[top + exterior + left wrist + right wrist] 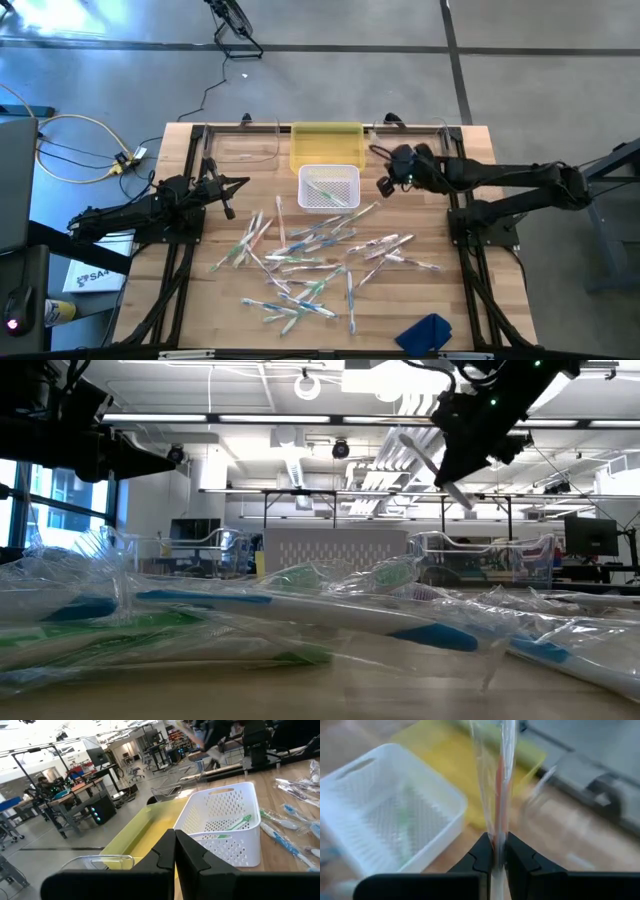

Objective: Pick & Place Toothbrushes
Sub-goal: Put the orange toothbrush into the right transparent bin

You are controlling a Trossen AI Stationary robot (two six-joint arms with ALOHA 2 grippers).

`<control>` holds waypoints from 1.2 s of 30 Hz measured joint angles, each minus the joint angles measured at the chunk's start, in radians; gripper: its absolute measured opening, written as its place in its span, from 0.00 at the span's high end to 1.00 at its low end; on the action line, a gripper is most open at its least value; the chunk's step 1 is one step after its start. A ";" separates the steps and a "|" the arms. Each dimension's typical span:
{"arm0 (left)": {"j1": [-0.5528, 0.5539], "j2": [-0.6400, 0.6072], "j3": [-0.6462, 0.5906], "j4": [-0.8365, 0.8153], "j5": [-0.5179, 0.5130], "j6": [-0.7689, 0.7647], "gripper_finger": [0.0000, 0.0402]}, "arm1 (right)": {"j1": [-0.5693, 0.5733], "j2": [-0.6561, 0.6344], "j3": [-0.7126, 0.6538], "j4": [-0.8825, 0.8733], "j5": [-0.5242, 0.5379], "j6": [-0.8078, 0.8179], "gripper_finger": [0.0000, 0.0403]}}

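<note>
Many wrapped toothbrushes (310, 265) lie strewn over the wooden table. A white perforated basket (328, 187) holds a green toothbrush (235, 824). My right gripper (498, 851) hangs in the air just right of the basket (385, 815). It is shut on a clear-wrapped toothbrush with a red stripe (499, 780). In the low view this toothbrush (432, 465) slants high above the table. My left gripper (175, 845) waits shut and level at the table's left (238, 185), with nothing in it. My right gripper pinches the wrapped toothbrush between its two fingers, on the red-striped stretch (498, 827). The toothbrush lies crosswise to the fingers at their tips, sticking out on both sides. It is lifted clear of the table and tilted, with the gripper slanting down from the table's right side.
A yellow tray (325, 145) stands behind the basket at the far edge, with clear containers (245, 145) beside it. A blue cloth (425, 332) lies at the near right corner. Bare wood shows between basket and right arm.
</note>
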 joint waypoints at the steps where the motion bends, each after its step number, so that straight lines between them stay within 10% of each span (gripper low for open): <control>1: 0.000 0.000 0.000 0.000 0.000 0.000 1.00 | -0.016 0.000 0.000 0.008 0.016 -0.027 0.95; 9: 0.000 0.000 0.000 0.000 0.000 0.000 1.00 | -0.160 0.000 0.000 0.049 0.163 -0.263 0.95; 36: 0.000 0.000 0.000 0.000 0.000 0.000 1.00 | -0.441 0.294 0.000 0.183 0.114 -0.547 0.95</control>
